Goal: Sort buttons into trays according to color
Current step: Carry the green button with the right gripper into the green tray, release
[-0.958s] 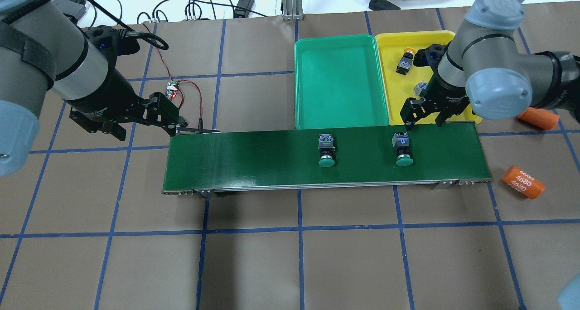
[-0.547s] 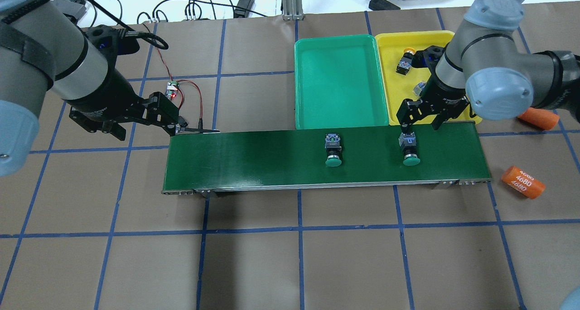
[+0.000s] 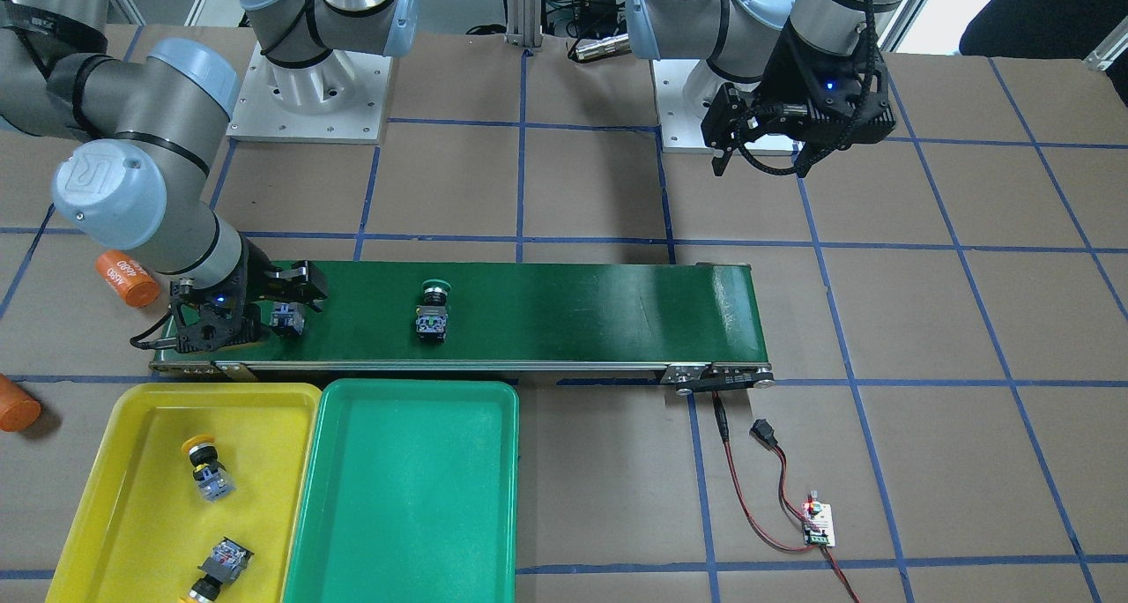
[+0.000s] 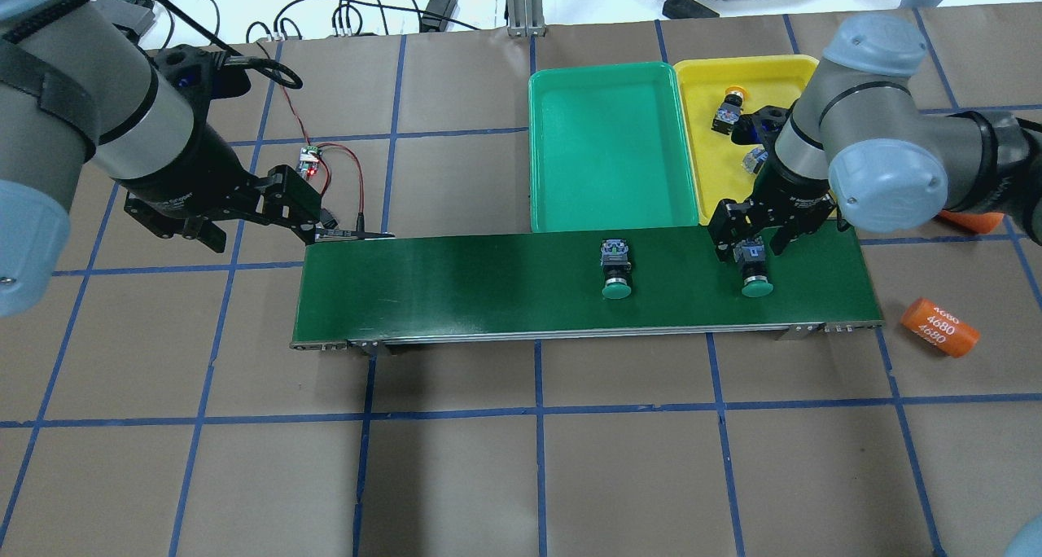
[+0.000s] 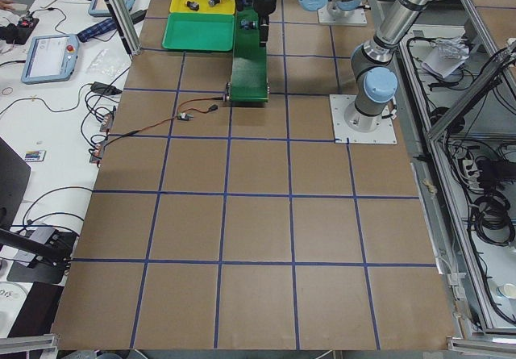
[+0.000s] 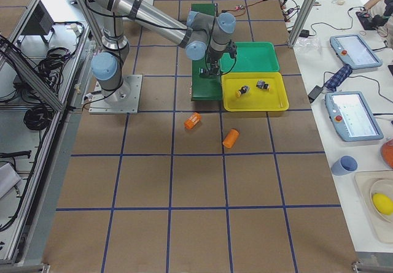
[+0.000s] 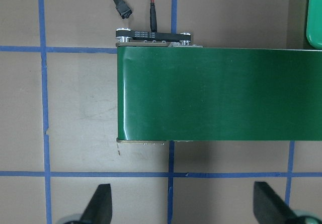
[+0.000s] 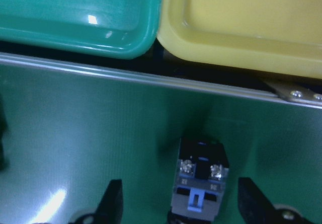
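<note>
Two green-capped buttons lie on the dark green conveyor belt point(image 4: 456, 284): one mid-belt point(image 4: 616, 270) point(image 3: 431, 308), one farther right point(image 4: 755, 274) point(image 3: 286, 318). My right gripper point(image 4: 753, 238) is open and low over the belt, its fingers either side of the right button's contact block point(image 8: 200, 181), not touching it. Two yellow-capped buttons point(image 3: 204, 468) point(image 3: 220, 568) lie in the yellow tray point(image 4: 708, 174). The green tray point(image 4: 610, 150) holds nothing. My left gripper point(image 7: 182, 206) is open and empty beyond the belt's left end.
Two orange cylinders marked 4680 point(image 4: 939, 326) point(image 3: 13, 413) lie on the table right of the belt. A small circuit board with red and black wires point(image 4: 308, 160) sits behind the belt's left end. The trays butt against the belt's far edge.
Both green-capped buttons have ridden to the right on the belt. My right gripper has come down and forward from the yellow tray's edge to straddle the right button. The left arm has not moved.
</note>
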`<state>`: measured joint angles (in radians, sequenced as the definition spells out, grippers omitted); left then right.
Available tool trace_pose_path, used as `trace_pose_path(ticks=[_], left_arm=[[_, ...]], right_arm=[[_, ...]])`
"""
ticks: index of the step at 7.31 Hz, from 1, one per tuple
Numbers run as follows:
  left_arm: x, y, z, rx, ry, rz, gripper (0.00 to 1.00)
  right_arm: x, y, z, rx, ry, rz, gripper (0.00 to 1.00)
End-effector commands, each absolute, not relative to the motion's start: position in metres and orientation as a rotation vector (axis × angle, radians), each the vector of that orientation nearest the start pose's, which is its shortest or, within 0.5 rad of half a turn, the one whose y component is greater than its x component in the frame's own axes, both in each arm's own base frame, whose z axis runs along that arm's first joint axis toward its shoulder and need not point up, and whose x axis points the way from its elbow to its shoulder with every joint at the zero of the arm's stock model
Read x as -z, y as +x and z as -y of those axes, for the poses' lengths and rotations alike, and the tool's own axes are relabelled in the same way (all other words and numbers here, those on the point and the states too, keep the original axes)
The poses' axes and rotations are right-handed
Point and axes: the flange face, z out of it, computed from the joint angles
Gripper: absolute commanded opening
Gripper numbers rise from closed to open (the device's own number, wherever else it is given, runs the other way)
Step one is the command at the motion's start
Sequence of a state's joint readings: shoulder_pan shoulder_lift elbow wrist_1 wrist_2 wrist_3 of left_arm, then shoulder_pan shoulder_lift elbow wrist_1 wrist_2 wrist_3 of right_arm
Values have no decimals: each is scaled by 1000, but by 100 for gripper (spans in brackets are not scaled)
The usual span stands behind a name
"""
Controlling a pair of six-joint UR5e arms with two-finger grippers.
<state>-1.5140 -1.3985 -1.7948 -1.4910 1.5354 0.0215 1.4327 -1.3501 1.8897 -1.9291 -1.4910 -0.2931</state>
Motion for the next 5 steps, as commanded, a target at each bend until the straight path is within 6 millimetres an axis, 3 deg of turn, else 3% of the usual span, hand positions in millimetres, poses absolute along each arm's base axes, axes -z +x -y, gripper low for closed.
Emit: trace_pose_path(ticks=[1, 2, 4, 5], left_arm=[[-464, -113, 429, 46, -55, -3175, 100], [-464, -113, 429, 46, -55, -3175, 100], [-464, -113, 429, 46, -55, -3175, 100], [-464, -113, 429, 46, -55, -3175, 100]], right_arm=[[-257, 68, 522, -260, -225, -3017, 54], [-256, 67, 521, -265, -226, -3022, 40], [-253, 61, 518, -301, -242, -3079, 30], [-257, 63, 521, -271, -235, -3075, 30]])
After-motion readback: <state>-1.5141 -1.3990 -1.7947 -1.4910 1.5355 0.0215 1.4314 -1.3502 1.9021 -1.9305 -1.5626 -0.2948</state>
